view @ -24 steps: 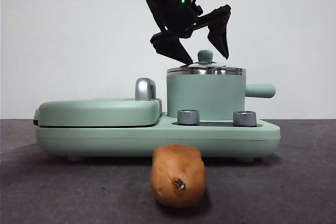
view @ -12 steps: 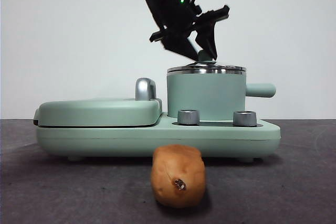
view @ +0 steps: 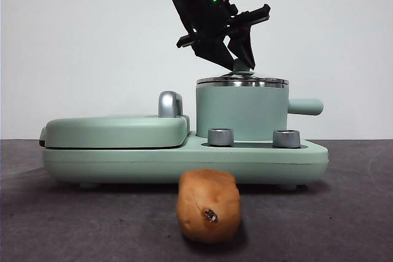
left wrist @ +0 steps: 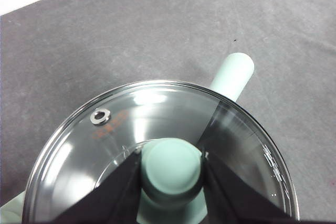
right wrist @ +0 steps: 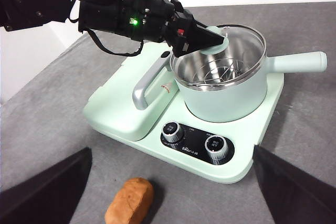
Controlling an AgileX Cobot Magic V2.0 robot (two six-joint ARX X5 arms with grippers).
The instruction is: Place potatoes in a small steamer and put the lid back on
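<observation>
Glass lid (left wrist: 157,124) in left tool (left wrist: 171,167)

Front view: low, level across the counter (view: 344,225), potato (view: 207,205) nearest. Left wrist view: slanting down, close on the lid (left wrist: 157,129). Right wrist view: high, oblique, farther back; steamer (right wrist: 231,95) at 1 o'clock. All share the steamer.
</observation>
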